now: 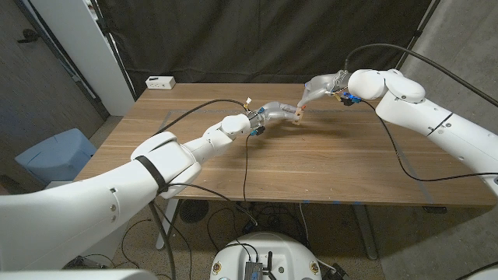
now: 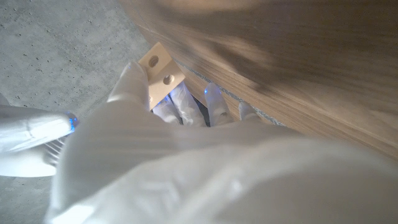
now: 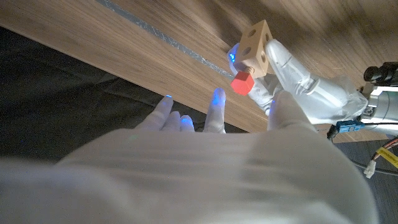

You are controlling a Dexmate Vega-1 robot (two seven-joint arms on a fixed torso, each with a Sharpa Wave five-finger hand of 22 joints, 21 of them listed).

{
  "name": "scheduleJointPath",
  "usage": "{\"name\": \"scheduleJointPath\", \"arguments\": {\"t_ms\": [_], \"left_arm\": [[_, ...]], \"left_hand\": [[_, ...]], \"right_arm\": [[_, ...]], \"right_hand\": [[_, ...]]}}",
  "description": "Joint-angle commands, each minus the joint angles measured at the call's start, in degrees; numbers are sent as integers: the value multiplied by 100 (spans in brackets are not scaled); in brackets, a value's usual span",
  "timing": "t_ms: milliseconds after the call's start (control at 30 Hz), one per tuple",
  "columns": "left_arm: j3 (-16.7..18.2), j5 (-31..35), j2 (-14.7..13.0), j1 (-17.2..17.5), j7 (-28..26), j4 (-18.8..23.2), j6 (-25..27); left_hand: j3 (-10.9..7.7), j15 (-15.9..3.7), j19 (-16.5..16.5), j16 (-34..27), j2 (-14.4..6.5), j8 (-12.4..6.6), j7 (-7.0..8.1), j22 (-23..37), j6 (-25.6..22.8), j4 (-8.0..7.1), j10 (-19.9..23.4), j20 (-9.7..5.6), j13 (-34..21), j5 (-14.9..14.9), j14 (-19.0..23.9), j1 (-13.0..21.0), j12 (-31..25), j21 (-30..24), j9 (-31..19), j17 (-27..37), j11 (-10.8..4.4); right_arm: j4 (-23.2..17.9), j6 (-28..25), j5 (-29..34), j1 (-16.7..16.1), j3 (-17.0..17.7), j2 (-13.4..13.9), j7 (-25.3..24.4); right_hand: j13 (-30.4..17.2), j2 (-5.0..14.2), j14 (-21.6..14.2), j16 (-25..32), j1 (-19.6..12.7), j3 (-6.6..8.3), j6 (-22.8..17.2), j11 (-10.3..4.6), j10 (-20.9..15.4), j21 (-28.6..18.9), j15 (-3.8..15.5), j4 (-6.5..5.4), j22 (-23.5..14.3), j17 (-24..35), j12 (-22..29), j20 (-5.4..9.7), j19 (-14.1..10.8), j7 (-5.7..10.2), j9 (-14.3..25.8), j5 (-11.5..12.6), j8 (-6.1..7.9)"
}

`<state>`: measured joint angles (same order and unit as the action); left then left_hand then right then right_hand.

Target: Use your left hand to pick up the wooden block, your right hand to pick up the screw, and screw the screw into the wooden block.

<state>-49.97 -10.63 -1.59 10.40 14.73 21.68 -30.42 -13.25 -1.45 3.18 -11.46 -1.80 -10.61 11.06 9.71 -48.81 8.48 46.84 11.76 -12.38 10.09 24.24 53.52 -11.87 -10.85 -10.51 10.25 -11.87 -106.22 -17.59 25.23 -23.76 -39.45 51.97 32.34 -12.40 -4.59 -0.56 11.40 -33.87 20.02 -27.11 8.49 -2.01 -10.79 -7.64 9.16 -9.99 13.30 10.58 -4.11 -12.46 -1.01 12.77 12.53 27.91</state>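
Two holes show on one face of the block (image 2: 160, 67), which the left hand (image 1: 272, 114) holds above the table (image 1: 327, 163). Its red screw (image 3: 241, 81) already sits in the block. The right hand (image 1: 320, 87), just beside the block, has its fingers (image 3: 216, 107) spread and holds nothing. Block looks light, stiff; grip the flat sides.

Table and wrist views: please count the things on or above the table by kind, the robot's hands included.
wooden block: 1
red screw: 1
white box: 1
robot hands: 2, the left hand and the right hand
Total: 5
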Motion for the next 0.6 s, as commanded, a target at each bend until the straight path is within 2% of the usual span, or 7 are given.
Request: {"name": "scheduleJointPath", "arguments": {"t_ms": [33, 600], "left_arm": [[-38, -46, 14, -25, -42, -29, 54], [-56, -47, -19, -3, -42, -17, -97]], "left_hand": [[0, -14, 24, -14, -24, -32, 43, 32, -48, -25, -27, 4, -21, 26, 29, 2, -6, -15, -25, 10, -13], [3, -29, 11, -13, -14, -33, 74, 32, -52, -18, -21, -2, -20, 22, 32, 8, -10, -11, -25, 9, -26]], "right_arm": [[153, 58, 7, 84, -75, -73, 18], [224, 66, 86, 91, -108, -105, -80]], "right_hand": [[-10, 43, 35, 9, -160, 78, -32, 3, 66, -26, 4, 43, -18, -4, 39, 13, -15, 100, -2, 36, -34], [-12, 115, -39, 55, -646, 316, -290, -94, -5, -69, 96, 129, -11, -30, 114, 70, -108, 306, -31, -40, 25]]}}
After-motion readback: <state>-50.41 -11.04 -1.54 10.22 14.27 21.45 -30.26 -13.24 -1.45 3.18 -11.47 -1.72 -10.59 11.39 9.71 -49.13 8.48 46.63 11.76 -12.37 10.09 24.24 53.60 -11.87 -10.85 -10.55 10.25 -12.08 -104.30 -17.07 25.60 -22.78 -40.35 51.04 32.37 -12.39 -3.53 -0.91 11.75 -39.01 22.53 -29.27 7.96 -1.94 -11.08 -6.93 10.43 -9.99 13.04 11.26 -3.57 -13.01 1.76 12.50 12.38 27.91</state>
